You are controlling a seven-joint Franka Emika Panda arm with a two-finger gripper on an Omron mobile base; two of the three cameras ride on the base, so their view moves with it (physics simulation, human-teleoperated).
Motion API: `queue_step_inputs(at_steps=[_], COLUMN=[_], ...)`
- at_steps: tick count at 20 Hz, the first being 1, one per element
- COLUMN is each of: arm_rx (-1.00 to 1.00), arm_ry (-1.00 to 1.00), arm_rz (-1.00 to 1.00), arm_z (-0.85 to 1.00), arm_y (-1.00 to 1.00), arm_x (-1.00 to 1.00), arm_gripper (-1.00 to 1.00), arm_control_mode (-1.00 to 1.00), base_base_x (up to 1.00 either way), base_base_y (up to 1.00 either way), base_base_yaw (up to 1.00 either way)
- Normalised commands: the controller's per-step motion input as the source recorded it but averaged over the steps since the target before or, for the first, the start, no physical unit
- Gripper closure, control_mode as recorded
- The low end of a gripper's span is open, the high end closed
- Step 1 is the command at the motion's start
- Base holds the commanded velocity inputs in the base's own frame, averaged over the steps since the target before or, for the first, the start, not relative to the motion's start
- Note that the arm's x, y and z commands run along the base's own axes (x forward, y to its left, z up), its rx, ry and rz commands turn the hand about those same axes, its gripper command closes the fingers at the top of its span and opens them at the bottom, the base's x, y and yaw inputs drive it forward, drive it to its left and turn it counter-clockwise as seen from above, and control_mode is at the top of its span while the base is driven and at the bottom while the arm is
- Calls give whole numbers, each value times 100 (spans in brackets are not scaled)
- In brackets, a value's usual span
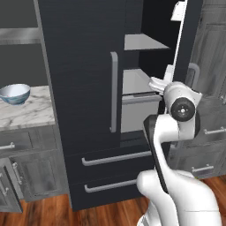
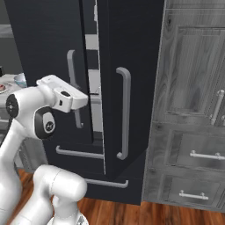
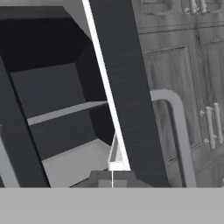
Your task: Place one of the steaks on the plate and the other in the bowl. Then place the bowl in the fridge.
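At the fridge (image 1: 84, 66), the claw (image 3: 112, 175) is in front of the gap beside the right door (image 3: 127, 87). Its two fingers are pressed together, with nothing between them. In the hand view their tips only line up with the white inner edge of that door, low down, just beside where the door meets the inside of the fridge.

The step in hand looks like pulling this door wider. The door is only partly open. To do it well, the claw should first reach in and hook behind the door edge, then sweep outward in a curve, the way the door swings on its hinge. If it pulls straight, it may slip off. The door should end up wide enough for a bowl to pass through.

Past the claw, the inside of the fridge is dark, with a shelf (image 3: 65, 111) across it and a pale floor below. The long grey handle (image 3: 179, 127) sits on the outside of the door, near the claw.

The bowl (image 1: 14, 93) is well apart from the claw. It stands on the marble counter (image 1: 31, 112), off to the left of the fridge. I cannot tell if a steak is in it.
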Motion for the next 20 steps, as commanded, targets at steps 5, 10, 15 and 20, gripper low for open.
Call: queue_step_inputs(at_steps=[5, 10, 15, 20], arm_rx=[0, 0, 0, 0], arm_ry=[4, 8, 2, 0], arm_rz=[-6, -3, 0, 0], arm_z=[-13, -23, -20, -5], arm_y=[-31, -22, -1, 7], arm_x=[63, 66, 36, 3], arm_gripper=[100, 100, 100, 100], arm_control_mode=[-100, -100, -100, -100], base_base_x=[0, 0, 0, 0], base_base_y=[0, 0, 0, 0], base_base_yaw=[0, 0, 0, 0])
